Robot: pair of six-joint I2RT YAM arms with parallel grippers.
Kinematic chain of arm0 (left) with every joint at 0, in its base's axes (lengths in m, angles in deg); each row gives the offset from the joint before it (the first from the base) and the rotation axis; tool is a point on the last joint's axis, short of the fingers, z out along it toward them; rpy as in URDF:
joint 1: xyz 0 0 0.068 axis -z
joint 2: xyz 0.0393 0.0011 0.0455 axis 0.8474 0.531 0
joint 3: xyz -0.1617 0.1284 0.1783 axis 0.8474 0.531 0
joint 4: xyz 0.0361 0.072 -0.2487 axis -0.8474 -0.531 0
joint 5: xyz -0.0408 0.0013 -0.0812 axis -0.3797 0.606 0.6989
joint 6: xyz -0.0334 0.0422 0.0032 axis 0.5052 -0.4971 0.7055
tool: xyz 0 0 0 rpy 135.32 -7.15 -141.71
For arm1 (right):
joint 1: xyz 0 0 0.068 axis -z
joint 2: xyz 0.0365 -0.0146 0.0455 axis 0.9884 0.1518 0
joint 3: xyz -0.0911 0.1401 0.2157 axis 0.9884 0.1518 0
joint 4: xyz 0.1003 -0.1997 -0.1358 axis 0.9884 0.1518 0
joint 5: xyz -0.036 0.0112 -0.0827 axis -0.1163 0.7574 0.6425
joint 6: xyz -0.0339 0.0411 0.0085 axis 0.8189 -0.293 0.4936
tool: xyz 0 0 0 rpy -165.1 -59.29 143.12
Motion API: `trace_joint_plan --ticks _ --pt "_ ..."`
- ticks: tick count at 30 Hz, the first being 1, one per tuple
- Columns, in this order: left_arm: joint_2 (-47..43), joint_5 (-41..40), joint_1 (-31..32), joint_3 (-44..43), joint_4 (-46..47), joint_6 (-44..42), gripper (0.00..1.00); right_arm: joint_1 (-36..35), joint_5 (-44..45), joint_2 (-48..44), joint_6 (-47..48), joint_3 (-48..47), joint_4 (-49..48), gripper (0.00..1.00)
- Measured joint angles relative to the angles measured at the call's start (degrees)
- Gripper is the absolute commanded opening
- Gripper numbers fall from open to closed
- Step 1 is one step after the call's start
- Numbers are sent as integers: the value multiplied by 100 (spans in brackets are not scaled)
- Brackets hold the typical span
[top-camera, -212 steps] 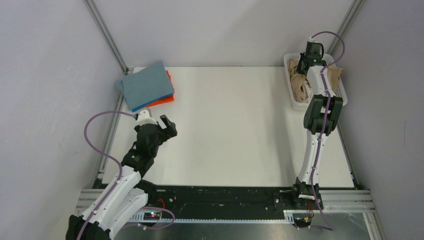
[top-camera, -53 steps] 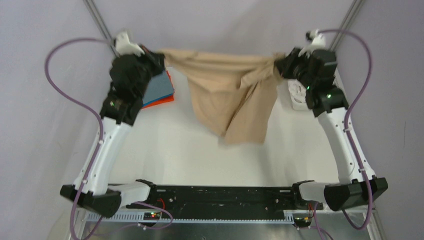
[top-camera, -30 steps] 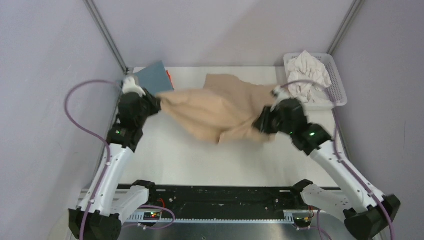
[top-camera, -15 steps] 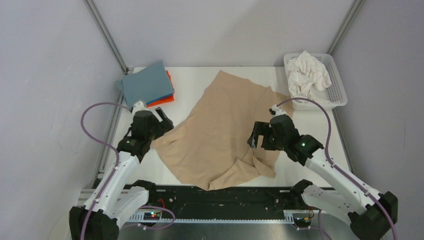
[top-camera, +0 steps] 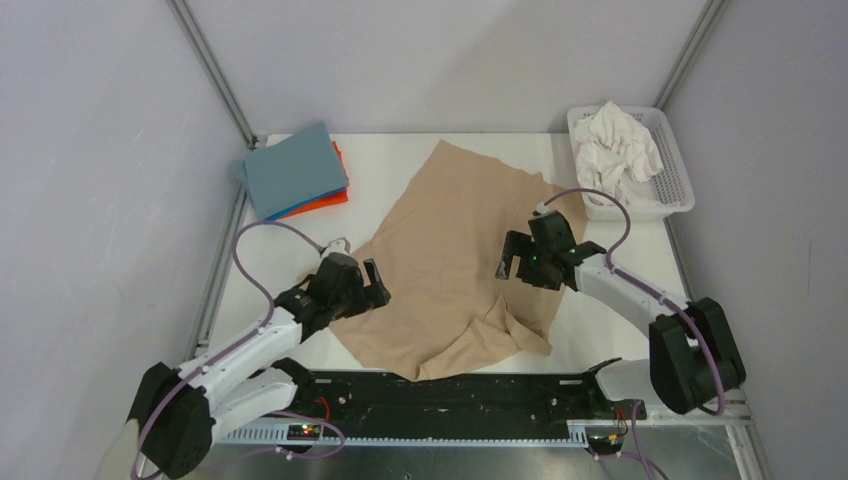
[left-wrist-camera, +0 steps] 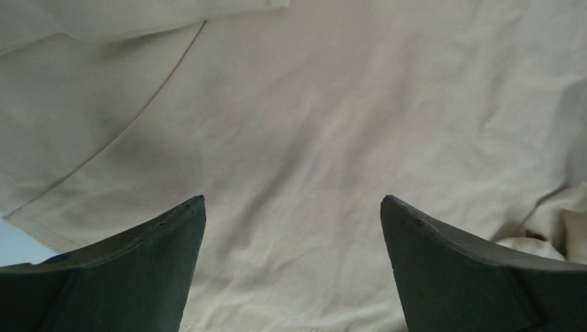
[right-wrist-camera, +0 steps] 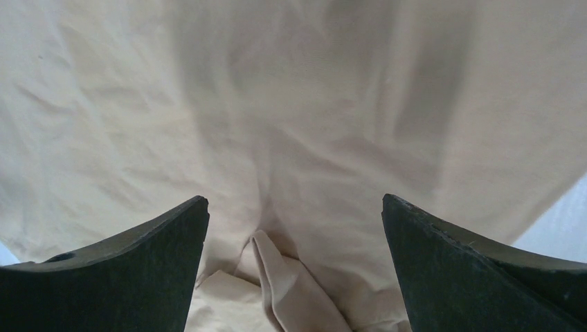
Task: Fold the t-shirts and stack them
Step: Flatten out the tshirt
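Observation:
A tan-beige t-shirt (top-camera: 445, 250) lies spread over the middle of the table, its near right corner bunched into a fold (top-camera: 510, 335). My left gripper (top-camera: 376, 287) hovers open over the shirt's left part, with only cloth (left-wrist-camera: 311, 124) under its jaws (left-wrist-camera: 293, 202). Over the right part my right gripper (top-camera: 511, 264) hangs open and empty. Its wrist view shows tan cloth (right-wrist-camera: 291, 104) and a creased flap (right-wrist-camera: 284, 283) between the fingers (right-wrist-camera: 294, 202). A folded stack (top-camera: 295, 172), grey-blue on top with blue and orange edges beneath, lies at the back left.
A white slotted basket (top-camera: 683, 188) at the back right holds a crumpled white shirt (top-camera: 615, 145). Purple-grey walls and metal posts close in the table on three sides. The arm bases and a black rail run along the near edge.
Both grippers opened and let go of the tan shirt, which dropped flat onto the table. My left gripper then moved right and nearer, onto the shirt's left side; the right one stayed above it.

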Motion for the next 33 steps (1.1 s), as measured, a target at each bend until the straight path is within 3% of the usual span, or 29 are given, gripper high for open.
trace_joint_plan --ticks 6,14,18,25,29,33 --pt "1204 -35 -28 -280 673 2 100 -61 -341 319 -2 245 -240 99" --pt "4044 623 -885 -2594 1360 -369 100 -422 -813 240 -4 450 -627 99" --pt "5313 1228 -1237 -4162 1370 -503 100 -1200 -964 160 39 538 -656 98" --pt "7180 2334 -1390 -6924 741 -592 100 -3316 -1587 378 483 562 -1207 96" --pt "7740 2822 -1377 -7816 472 -590 100 -3866 -1947 994 481 201 -1788 95" --pt "7919 3001 -1364 -8150 326 -643 100 -4028 -1729 1207 485 -109 -1690 99"
